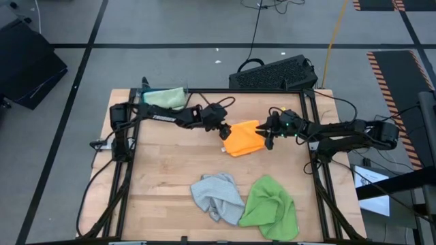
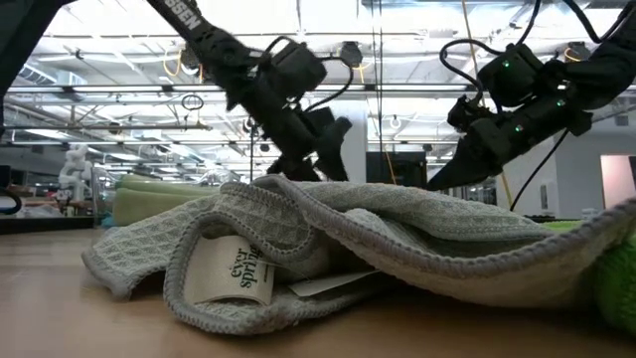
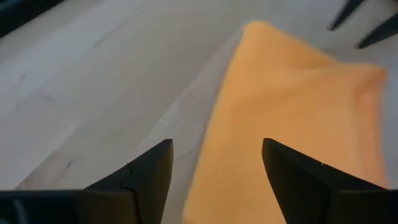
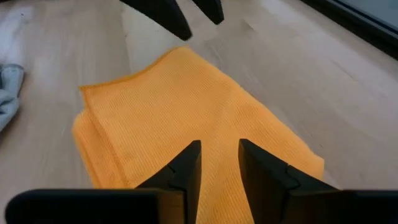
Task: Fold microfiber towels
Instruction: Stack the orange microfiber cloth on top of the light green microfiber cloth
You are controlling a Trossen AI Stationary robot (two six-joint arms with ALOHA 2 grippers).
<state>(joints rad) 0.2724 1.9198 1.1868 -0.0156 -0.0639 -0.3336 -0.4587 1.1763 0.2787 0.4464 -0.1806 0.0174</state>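
The orange towel (image 1: 245, 138) lies near the middle of the table (image 1: 163, 177), already doubled over into a rough rectangle whose long axis runs across the table from one arm toward the other. I have both grippers over it, one at each end. My left gripper (image 1: 223, 129) sits at the towel's left end; in the left wrist view its fingers (image 3: 146, 177) stand wide apart with nothing between them, one over bare wood and the other over orange cloth, so the towel's edge runs through the gap. My right gripper (image 1: 270, 131) is at the opposite end; in the right wrist view its fingers (image 4: 186, 163) are only slightly parted, a narrow gap, hovering above the towel's upper layer and holding nothing.

I judge the left gripper better placed for the next pinch, since it already straddles an edge.

Nearer the front edge lie a crumpled grey towel (image 1: 216, 195) and a bright green towel (image 1: 271, 207), touching each other, still unfolded. A pale green towel (image 1: 165, 97) sits at the far left corner.
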